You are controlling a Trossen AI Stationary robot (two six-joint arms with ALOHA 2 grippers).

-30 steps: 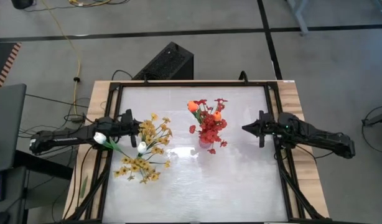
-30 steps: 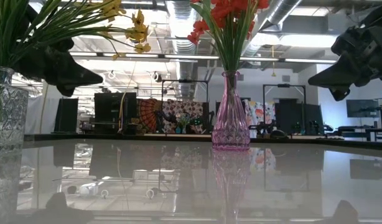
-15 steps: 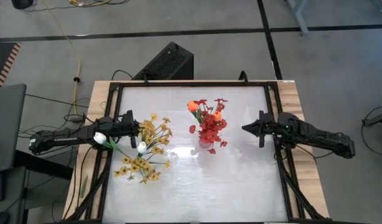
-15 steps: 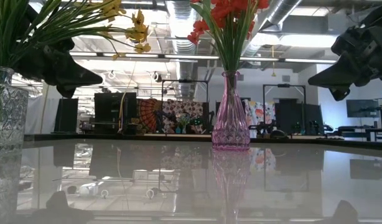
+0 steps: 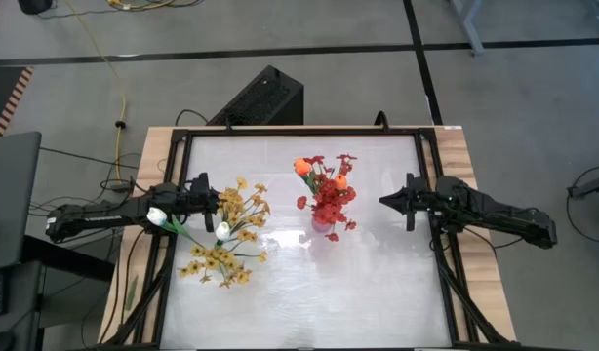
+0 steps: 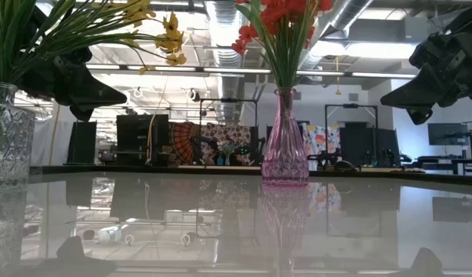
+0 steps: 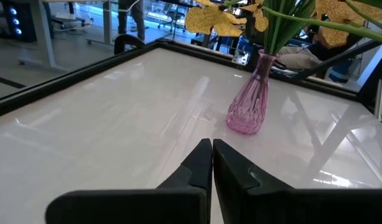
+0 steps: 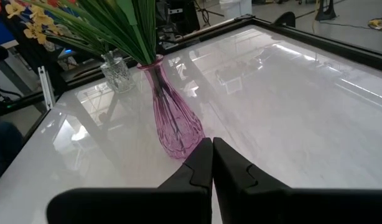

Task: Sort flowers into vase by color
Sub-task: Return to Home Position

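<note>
A pink glass vase point(image 6: 284, 146) stands near the table's middle and holds red sprays point(image 5: 329, 203) and orange tulip buds point(image 5: 303, 167). A clear cut-glass vase point(image 6: 7, 138) stands at the left and holds yellow sprays point(image 5: 226, 244) and white tulip buds point(image 5: 157, 216). My left gripper point(image 5: 214, 197) hovers shut just beyond the yellow bunch, above the table. My right gripper point(image 5: 385, 201) hovers shut to the right of the pink vase point(image 8: 172, 121), pointing toward it. Both grippers hold nothing.
The table top point(image 5: 309, 283) is white and glossy with a raised black frame point(image 5: 301, 130). Bare surface lies in front of both vases and between the pink vase point(image 7: 248, 102) and the right gripper. A black box point(image 5: 260, 97) sits on the floor beyond the far edge.
</note>
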